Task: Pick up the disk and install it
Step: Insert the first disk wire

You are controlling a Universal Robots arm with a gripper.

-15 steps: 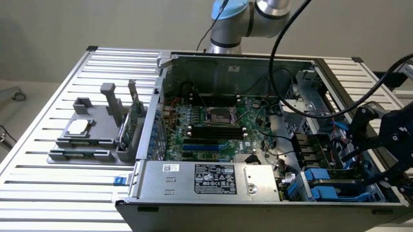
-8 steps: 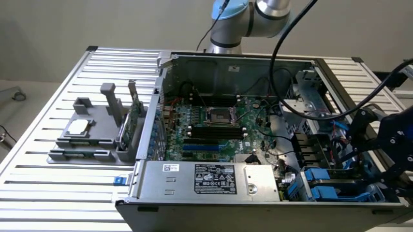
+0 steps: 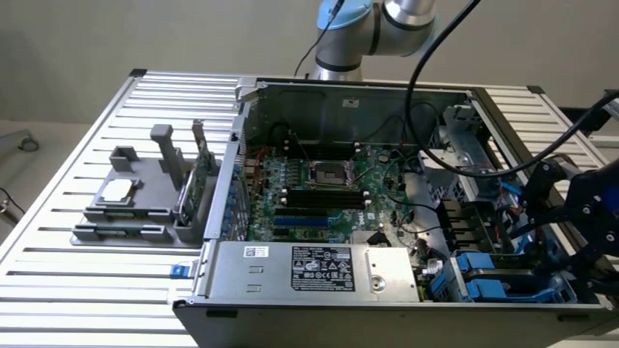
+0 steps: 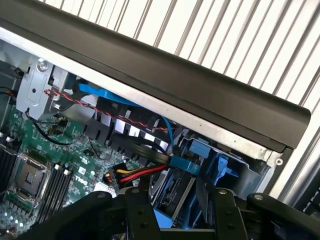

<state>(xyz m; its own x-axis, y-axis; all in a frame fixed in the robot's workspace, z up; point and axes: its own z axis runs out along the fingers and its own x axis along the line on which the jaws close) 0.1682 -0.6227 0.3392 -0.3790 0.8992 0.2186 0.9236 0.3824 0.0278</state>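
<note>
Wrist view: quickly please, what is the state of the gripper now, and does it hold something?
The gripper: jaws part open, not yet gripping the flat rectangular silver-grey disk in a blue plastic carrier.

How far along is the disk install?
Pickup isn't done yet: the gripper doesn't yet grip the disk, a grey slab with a blue carrier edge. In hand: nothing; the gripper hangs above the blue drive bay in the PC case. Left: gripping and seating the disk, which doesn't look slotted in yet.
</note>
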